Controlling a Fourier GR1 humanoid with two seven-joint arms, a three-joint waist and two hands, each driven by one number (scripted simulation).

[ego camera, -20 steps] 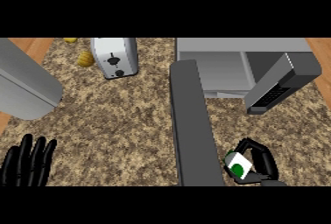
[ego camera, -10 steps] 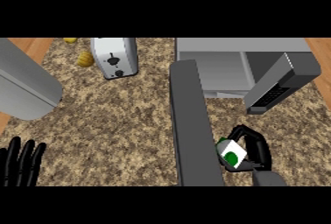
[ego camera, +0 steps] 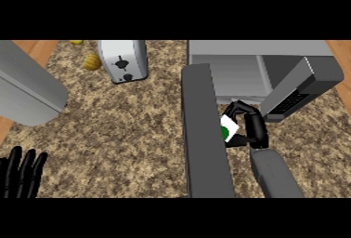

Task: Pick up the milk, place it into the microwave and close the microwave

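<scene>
Right hand [ego camera: 248, 126], right of centre in the frame: black fingers curled round the milk [ego camera: 229, 128], gripping it. Only part of the carton shows, a white face with a green patch, tilted, on the hand's left side. The grey forearm [ego camera: 274, 174] runs down from the hand to the lower edge of the frame.

The carton and the hand sit just below the front of the microwave [ego camera: 257, 62], which fills the upper right of the frame. Its cavity is open, pale grey inside. The milk is not in the cavity; it is held just in front of the opening, above the counter [ego camera: 130, 130].

The microwave door [ego camera: 204, 135] stands swung open, a long dark grey slab running from the microwave's left corner down the middle of the frame to the lower edge. The milk is right beside its right face; I cannot tell whether they touch. At the upper right, the dark control panel [ego camera: 298, 93] slants down toward the hand.

Left hand [ego camera: 21, 172], lower left corner: open, fingers straight and pointing up, resting near the frame's edge, well apart from the milk.

Further out: a toaster [ego camera: 123, 60] at upper centre-left on the speckled counter, small yellow things [ego camera: 92, 61] just left of it, and a large grey rounded shape [ego camera: 27, 93] at the left edge.
</scene>
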